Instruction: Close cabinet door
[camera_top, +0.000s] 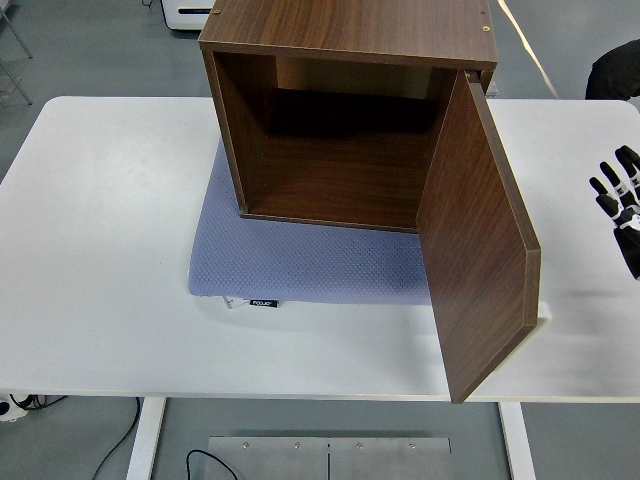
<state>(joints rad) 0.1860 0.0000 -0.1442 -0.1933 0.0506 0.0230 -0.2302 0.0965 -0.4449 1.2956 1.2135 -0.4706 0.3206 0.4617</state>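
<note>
A: Start at the fingers (612, 182). What are they doing?

B: Only 1 hand shows, the right hand (622, 205), at the picture's right edge. Its black fingers are spread and released, grasping nothing, touching nothing, hovering over the white surface (110, 250).

A: How far from the door?

B: Well apart. The cabinet door (478, 240) hangs wide open, hinged on the cabinet's right side, its free edge swung toward the near edge of the surface.

A: And the cabinet?

B: The dark wooden cabinet (340, 110) stands at the middle, toward the far side, open front facing the camera, inside bare. It rests on a blue-grey mat (300, 260).

A: Any writing?

B: A small black tag (265, 302) on the mat's near edge carries white print, too small to read.

A: Anything else?

B: A dark shape (612, 70) at the upper right corner; I cannot tell what it is.
</note>
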